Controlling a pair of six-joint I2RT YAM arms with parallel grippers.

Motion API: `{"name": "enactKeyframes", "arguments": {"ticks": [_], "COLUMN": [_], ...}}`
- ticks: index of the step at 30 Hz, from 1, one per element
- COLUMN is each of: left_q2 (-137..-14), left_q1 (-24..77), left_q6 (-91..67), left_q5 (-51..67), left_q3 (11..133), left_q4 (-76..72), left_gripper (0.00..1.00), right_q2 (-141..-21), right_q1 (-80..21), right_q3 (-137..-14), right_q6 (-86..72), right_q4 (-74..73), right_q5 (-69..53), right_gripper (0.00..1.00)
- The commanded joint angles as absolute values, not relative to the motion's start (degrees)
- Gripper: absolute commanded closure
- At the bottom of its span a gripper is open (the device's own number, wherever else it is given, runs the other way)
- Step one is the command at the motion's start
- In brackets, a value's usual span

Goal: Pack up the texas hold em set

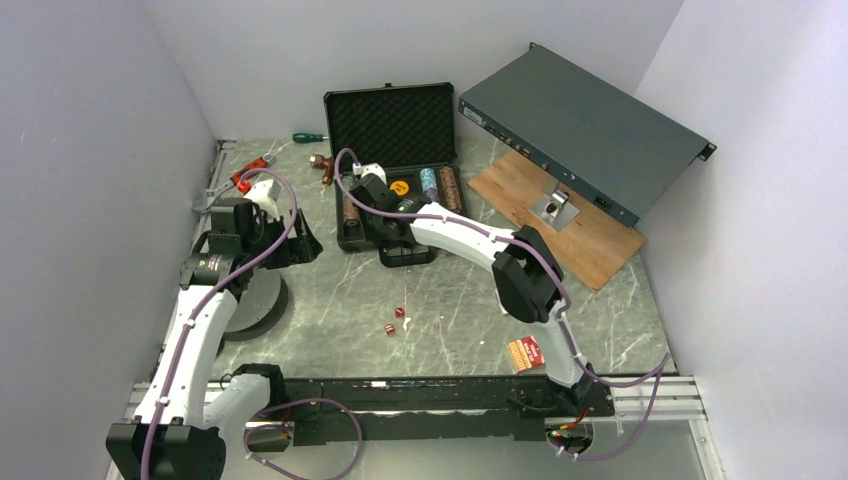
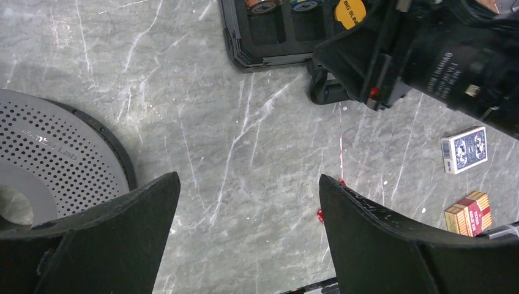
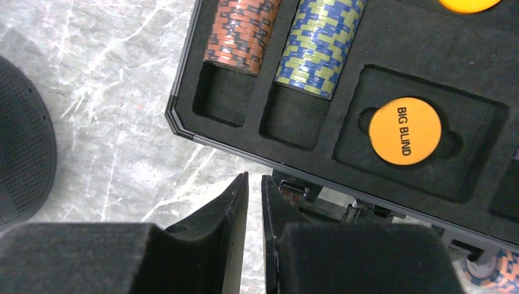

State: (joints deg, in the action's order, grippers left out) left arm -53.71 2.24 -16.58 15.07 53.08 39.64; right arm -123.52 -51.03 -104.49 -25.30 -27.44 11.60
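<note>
Case [image 3: 392, 55] lies flat at centre-back of table [image 1: 450, 310], foam lid [image 1: 392, 125] standing up behind it. Inside, on the left, orange-black chip stack [image 3: 242, 30] & blue-yellow chip stack [image 3: 321, 43] lie in neighbouring slots, w/ bare slot space at their near ends. BIG BLIND button [image 3: 405, 130] sits in its own recess just right of them.

Right hand [image 3: 254, 184]: fingers together, only a sliver of gap, nothing seen btwn them. Tips sit just off the case's near-left rim, over bare table. Touching the rim or not, can't tell.

Left hand [image 2: 248, 180] hangs over the table left of the case, fingers [image 2: 122, 233] wide apart, holding nothing.

Small red dice [image 1: 398, 312] lie loose on the table in front of the case, apart from it. Blue deck [image 2: 464, 149] & red deck [image 2: 469, 212] lie flat on the table, near each other but not touching, both outside the case.

Perforated disc [image 2: 55, 153] lies on the table's left side by the left arm. Rack box [image 1: 585, 140] is at back right w/ wood board [image 1: 590, 245] beside it. Screwdriver [image 1: 308, 136] lies by the back wall, left of the lid.
</note>
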Motion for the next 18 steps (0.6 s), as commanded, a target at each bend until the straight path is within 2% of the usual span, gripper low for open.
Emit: {"name": "enactKeyframes", "arguments": {"ticks": [1,18], "left_q2": [-52.8,-53.5], "left_q1": [2.6,2.8], "left_q6": [-15.5,-15.3], "left_q5": [14.3,14.2], "left_q3": [55.5,55.9], "left_q4": [39.5,40.0], "left_gripper": [0.1,0.1], "right_q2": [-125.7,-130.4], "right_q1": [-50.5,-49.0], "right_q3": [-109.7,-114.1], "right_q6": [-26.3,-25.1], "right_q4": [-28.2,-30.4], "right_q5": [10.9,15.3], "right_gripper": [0.84,0.82]}}
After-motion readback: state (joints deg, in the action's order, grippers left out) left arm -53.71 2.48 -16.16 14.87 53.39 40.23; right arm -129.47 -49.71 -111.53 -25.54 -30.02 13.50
